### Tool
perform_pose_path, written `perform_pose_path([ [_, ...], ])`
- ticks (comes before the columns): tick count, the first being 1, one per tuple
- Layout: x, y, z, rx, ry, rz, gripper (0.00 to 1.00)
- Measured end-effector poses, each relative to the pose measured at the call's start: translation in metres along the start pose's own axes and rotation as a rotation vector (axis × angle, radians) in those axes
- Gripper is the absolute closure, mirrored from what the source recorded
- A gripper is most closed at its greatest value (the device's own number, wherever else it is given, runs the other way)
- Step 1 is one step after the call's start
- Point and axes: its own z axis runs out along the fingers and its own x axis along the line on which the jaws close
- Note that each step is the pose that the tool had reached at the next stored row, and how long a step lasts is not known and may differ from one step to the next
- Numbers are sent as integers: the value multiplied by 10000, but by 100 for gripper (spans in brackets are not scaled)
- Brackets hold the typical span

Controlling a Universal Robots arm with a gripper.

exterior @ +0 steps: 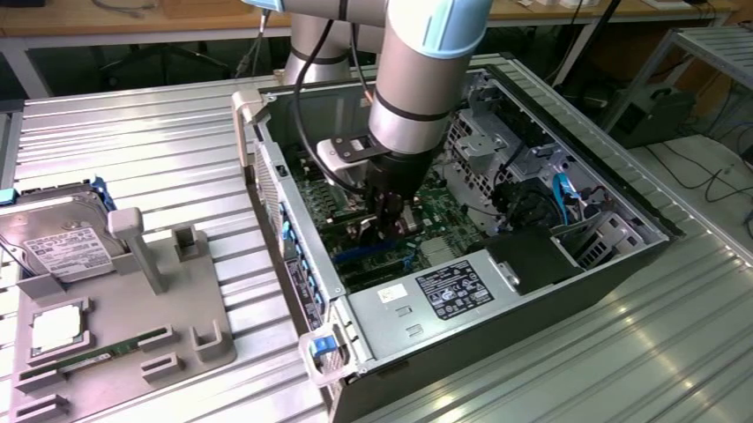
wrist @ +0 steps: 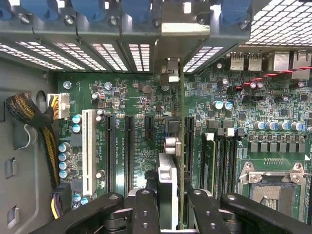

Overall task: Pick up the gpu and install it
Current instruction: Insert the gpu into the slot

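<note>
Over green motherboard (wrist: 127, 100) — thin flat gpu (wrist: 166, 185) in black gripper (wrist: 171, 209)

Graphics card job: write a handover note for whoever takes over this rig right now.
Claw: opening around the graphics card, letting go of its edge.
Card: inside the open computer case, edge-down over the motherboard. It runs parallel to the long black slots, with its metal bracket toward the case's rear wall.
Done: the card is picked up and carried into the case.
Left: I cannot tell whether the card is seated in a slot. The claw is letting go.
</note>
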Motion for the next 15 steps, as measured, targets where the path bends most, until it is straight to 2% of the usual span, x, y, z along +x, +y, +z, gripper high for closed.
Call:
perform_pose_path([
  [15, 1, 16, 42, 0, 0, 0, 72],
])
